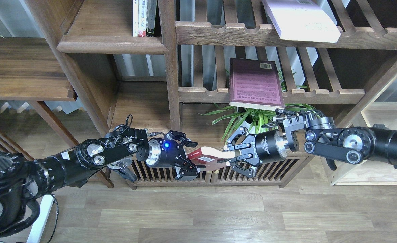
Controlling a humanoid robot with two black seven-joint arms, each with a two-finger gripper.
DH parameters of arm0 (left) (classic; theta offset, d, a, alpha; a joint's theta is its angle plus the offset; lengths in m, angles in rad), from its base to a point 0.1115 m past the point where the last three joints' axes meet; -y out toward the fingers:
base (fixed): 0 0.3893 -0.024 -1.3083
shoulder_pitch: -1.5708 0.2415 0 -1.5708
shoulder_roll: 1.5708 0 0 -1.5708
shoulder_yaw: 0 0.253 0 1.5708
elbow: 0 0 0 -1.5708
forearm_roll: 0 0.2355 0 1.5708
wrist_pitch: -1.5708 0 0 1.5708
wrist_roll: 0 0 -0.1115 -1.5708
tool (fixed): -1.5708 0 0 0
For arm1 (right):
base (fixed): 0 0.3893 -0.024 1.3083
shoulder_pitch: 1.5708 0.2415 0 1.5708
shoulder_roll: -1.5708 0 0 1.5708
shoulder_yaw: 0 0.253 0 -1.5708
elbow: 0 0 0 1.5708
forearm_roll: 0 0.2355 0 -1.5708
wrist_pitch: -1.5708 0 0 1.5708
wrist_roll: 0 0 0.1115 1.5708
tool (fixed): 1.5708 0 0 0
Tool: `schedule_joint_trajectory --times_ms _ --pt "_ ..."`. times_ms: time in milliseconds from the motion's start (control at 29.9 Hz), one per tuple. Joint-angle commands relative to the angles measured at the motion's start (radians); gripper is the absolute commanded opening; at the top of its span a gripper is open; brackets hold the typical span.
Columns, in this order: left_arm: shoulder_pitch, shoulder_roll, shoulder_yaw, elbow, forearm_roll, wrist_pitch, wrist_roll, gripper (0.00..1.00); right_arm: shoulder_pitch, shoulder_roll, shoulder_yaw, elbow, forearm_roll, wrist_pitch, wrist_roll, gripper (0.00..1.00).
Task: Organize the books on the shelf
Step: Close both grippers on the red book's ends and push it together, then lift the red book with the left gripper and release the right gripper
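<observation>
I see the red book point(207, 158) held on edge by my right arm, in front of the low slatted cabinet point(215, 173). My left gripper point(192, 161) is open at its left end; my right gripper point(231, 158) clamps its right end. The maroon book point(255, 84) overhangs the middle slatted rack's front rail point(319, 96), the pale book point(301, 20) the upper rack's.

Red book point(209, 157) held on edge, maroon book point(255, 84) and pale book point(301, 20) overhanging racks
</observation>
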Motion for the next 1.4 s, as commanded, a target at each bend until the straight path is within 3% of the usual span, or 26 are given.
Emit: schedule_joint_trajectory --times_ms 0,134,201,368,468,669,869,936,1003,1271,1371 --pt "0.002 0.0 -0.008 -0.001 -0.007 0.025 0.014 0.91 0.004 0.0 0.0 0.0 -0.001 0.007 0.0 0.03" --pt "0.002 0.0 -0.014 0.0 -0.007 0.031 0.03 0.91 0.006 0.002 0.0 0.0 -0.001 0.008 0.0 0.03" --pt "0.002 0.0 -0.017 0.0 -0.007 0.042 0.014 0.98 0.007 0.002 0.0 0.0 -0.001 0.008 0.0 0.03" --pt "0.004 0.0 -0.017 -0.001 -0.01 0.059 0.02 0.96 0.009 0.003 -0.002 0.0 -0.001 0.008 0.0 0.03" --pt "0.004 0.0 -0.017 -0.002 -0.006 0.06 0.03 0.85 0.012 0.006 -0.002 -0.001 -0.001 0.008 0.0 0.03" --pt "0.004 0.0 -0.008 -0.003 0.032 0.053 0.013 0.4 0.012 0.008 -0.005 -0.001 -0.001 0.008 0.0 0.03" --pt "0.004 0.0 -0.008 -0.012 0.031 0.036 0.016 0.17 0.015 0.008 -0.008 -0.003 -0.001 0.008 0.0 0.03" --pt "0.004 0.0 -0.011 -0.024 0.025 0.025 0.028 0.05 0.015 0.008 -0.009 -0.003 -0.001 0.008 0.0 0.03" --pt "0.005 0.0 -0.011 -0.029 0.016 0.02 0.036 0.0 0.015 0.006 -0.009 -0.004 -0.001 0.008 0.0 0.03" --pt "0.004 0.0 -0.02 -0.038 -0.001 0.022 0.048 0.0 0.027 0.0 -0.011 -0.004 0.001 0.024 0.0 0.04" --pt "0.004 0.0 -0.02 -0.038 -0.001 0.023 0.049 0.0 0.035 0.0 0.004 -0.004 0.016 0.067 0.0 0.23"
